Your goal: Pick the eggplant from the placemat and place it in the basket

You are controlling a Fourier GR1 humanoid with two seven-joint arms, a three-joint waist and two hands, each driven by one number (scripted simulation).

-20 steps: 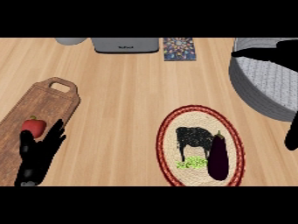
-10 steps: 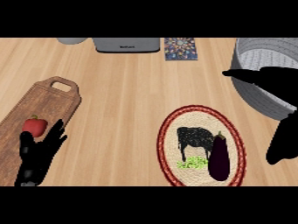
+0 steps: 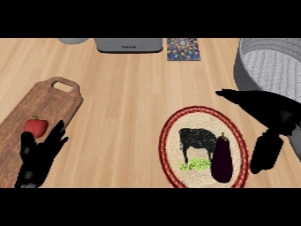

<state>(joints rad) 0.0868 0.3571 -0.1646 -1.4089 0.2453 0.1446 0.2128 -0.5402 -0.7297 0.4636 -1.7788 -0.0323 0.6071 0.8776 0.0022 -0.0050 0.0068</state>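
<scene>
Right robot hand (image 3: 273, 114) had swung in from over the basket to hover just beside the eggplant (image 3: 222, 160), fingers spread, holding nothing. That eggplant lay untouched on the placemat (image 3: 190, 118), near the basket (image 3: 242, 73); grasping likely came next.

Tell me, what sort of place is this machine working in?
Most likely a kitchen: a wooden counter with a cutting board carrying a red pepper, an eggplant lying on a round woven placemat, and a grey basket at the right.
</scene>
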